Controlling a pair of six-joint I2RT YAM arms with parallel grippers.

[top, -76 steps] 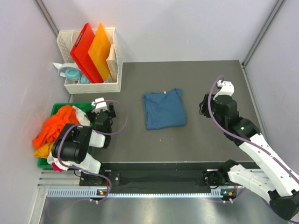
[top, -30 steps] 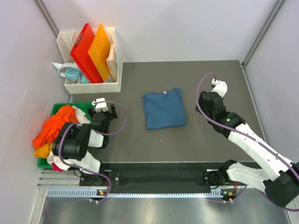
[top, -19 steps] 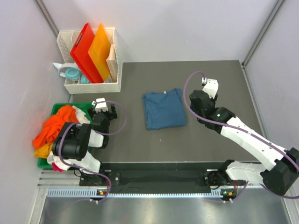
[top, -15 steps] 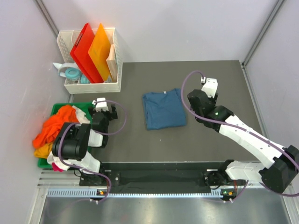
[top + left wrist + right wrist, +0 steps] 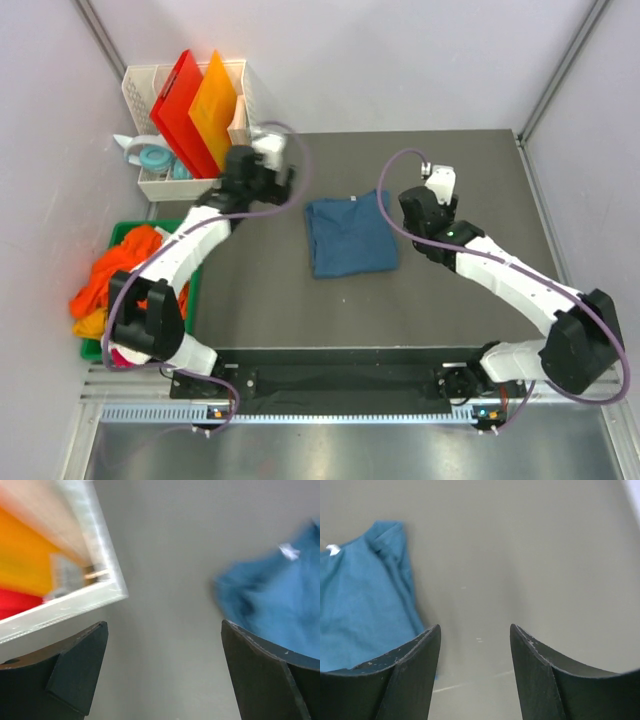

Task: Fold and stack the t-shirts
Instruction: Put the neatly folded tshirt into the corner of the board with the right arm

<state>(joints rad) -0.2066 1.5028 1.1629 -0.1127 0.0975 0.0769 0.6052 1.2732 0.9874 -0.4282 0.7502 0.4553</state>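
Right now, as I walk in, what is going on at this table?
Two robot arms are working around a dark teal-blue t-shirt that lies on the table. Neither holds it. The left gripper hovers open between the white basket and the shirt; the right gripper hovers open at its other side. Orange and yellow t-shirts wait in the green bin.

- Your L wrist view's blurred: teal t-shirt (image 5: 270,605) & white basket (image 5: 102,555) smeared, cut by edges.
- R wrist: teal t-shirt runs off left edge.
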